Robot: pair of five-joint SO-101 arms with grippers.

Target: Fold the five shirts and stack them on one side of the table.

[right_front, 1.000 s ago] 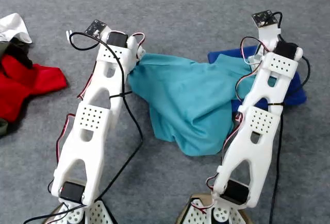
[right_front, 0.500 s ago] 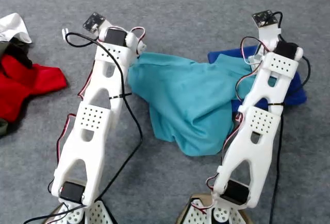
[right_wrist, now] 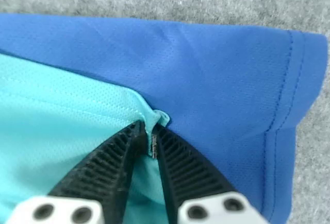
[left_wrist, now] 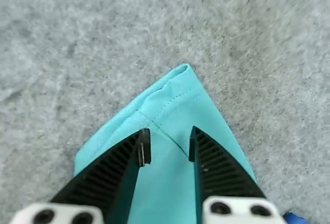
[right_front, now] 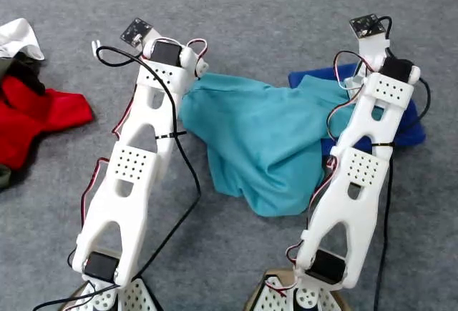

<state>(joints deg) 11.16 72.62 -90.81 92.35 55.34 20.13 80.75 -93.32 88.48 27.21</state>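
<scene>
Left tool (left_wrist: 168, 145): fingers apart, tips either side of a stitched corner of the teal shirt (left_wrist: 175, 105). Cloth sits in the gap and under the tips, not pinched. That corner points away from the tool onto bare grey counter (left_wrist: 77, 38).

Right tool (right_wrist: 153, 142): closed, clamped on a small raised fold at the teal shirt's edge. The pinch is right on the seam line where teal overlaps the blue shirt (right_wrist: 221, 69). Blue lies flat under and beyond it, with a hemmed edge and a strip of counter past that.

High view: both arms are stretched forward from their bases at the near edge, roughly parallel. The left arm (right_front: 139, 161) has its wrist over the teal shirt's left corner. The right arm (right_front: 361, 161) has its wrist over the teal/blue overlap on the right. The teal shirt (right_front: 265, 139) is spread and rumpled between the two arms, mid-counter, its lower edge bunched toward the right arm. The blue shirt (right_front: 411, 125) peeks out behind and to the right of the right arm.

Wrist views give the finger state and stitching; the arms' own wrists hide that in the high view.

In the high view, a red shirt (right_front: 43, 114) is crumpled at the counter's far left, well apart from the teal one. A white garment (right_front: 18, 36) lies just behind it, with dark cloth between them.
</scene>
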